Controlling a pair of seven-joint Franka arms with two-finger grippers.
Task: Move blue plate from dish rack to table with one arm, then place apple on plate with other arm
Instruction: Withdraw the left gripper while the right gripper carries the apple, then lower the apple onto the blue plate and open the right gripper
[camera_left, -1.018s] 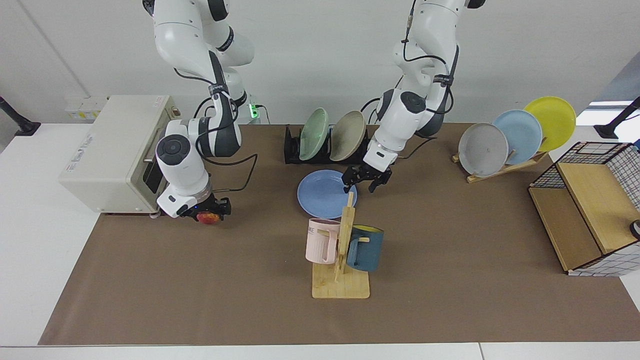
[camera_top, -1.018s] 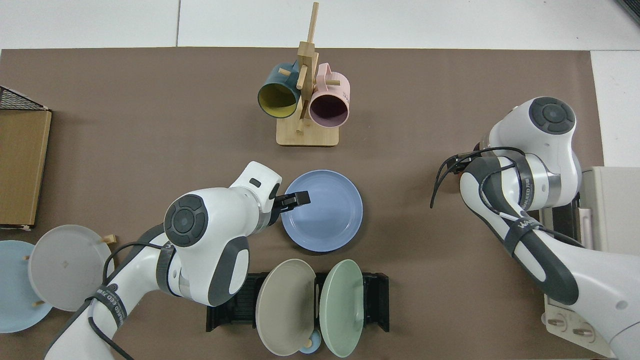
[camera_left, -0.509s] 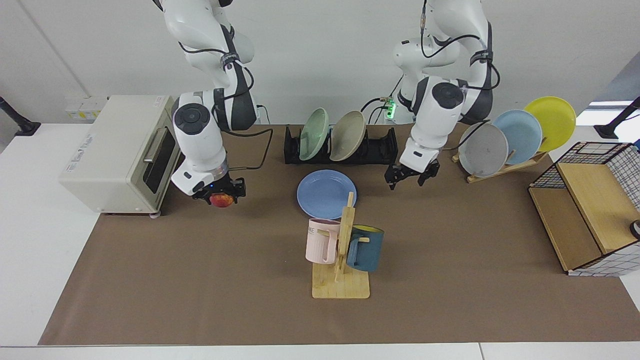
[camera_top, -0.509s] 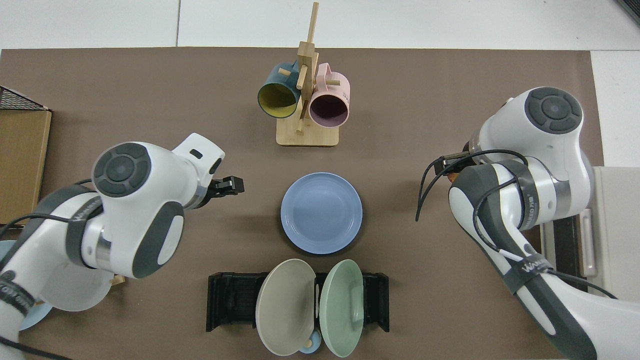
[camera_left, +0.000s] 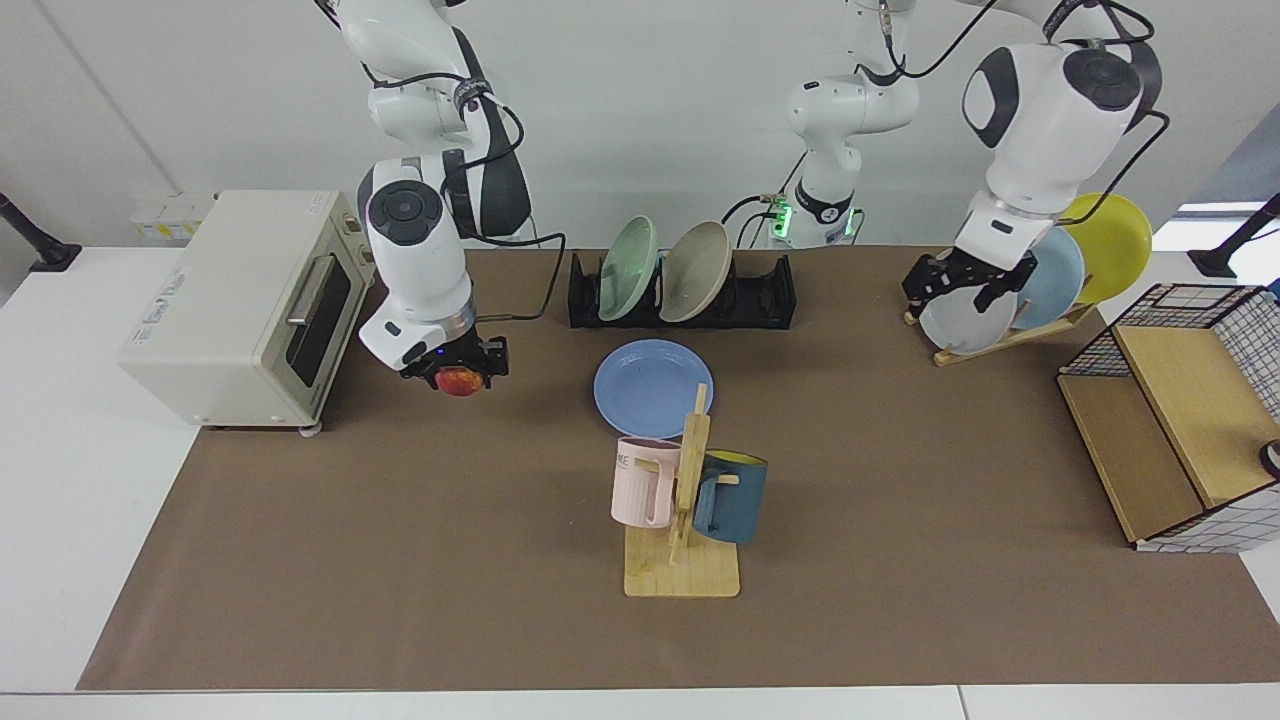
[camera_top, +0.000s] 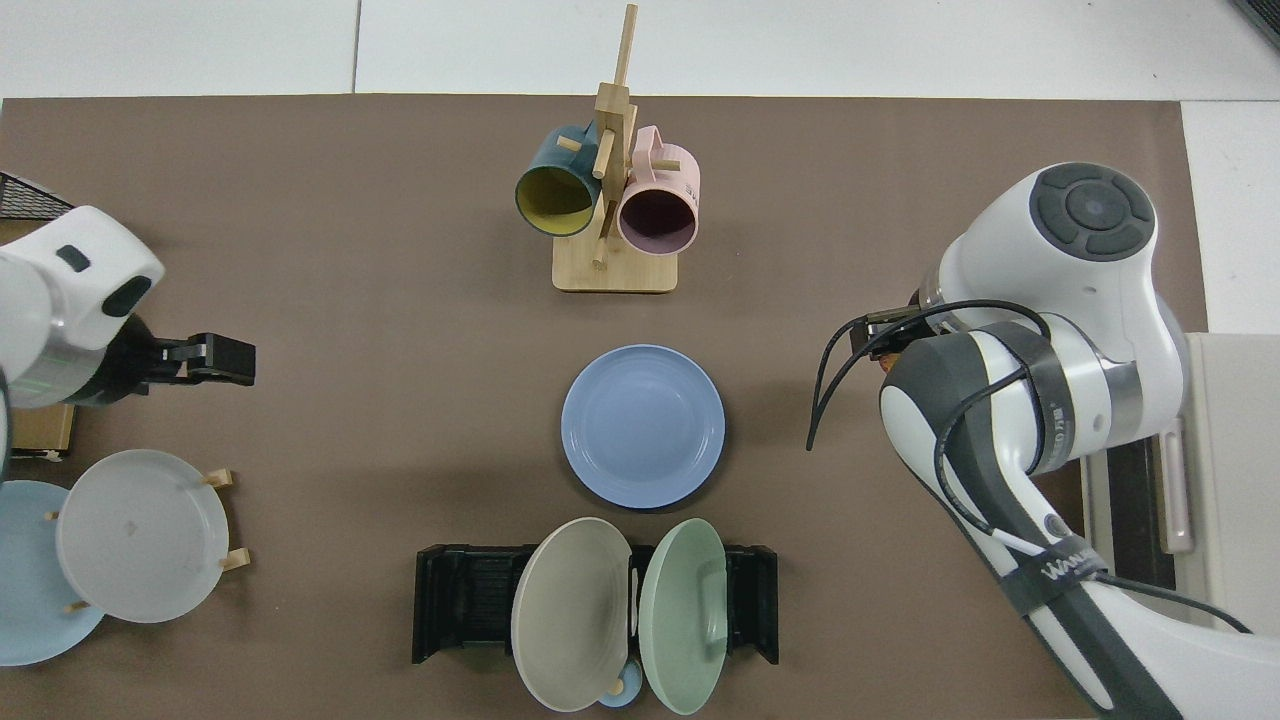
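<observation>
The blue plate (camera_left: 652, 387) (camera_top: 643, 426) lies flat on the table (camera_left: 400, 560) (camera_top: 300, 200), just in front of the black dish rack (camera_left: 760, 300) (camera_top: 460, 600). My right gripper (camera_left: 457, 374) hangs above the mat beside the toaster oven, well off to one side of the plate, shut on the red apple (camera_left: 461, 384). In the top view the arm covers the apple. My left gripper (camera_left: 957, 287) (camera_top: 218, 359) is open and holds nothing. It is raised in front of the grey plate on the wooden stand, far from the blue plate.
A green plate (camera_left: 628, 268) and a beige plate (camera_left: 697, 271) stand in the dish rack. A mug tree (camera_left: 685, 500) with two mugs stands just in front of the blue plate. A toaster oven (camera_left: 240, 300), a wooden plate stand (camera_left: 1000, 335) and a wire basket (camera_left: 1180, 420) flank the mat.
My left gripper swung up and away to the wooden plate stand. My right gripper lifted the apple from beside the toaster oven and carried it toward the plate.
</observation>
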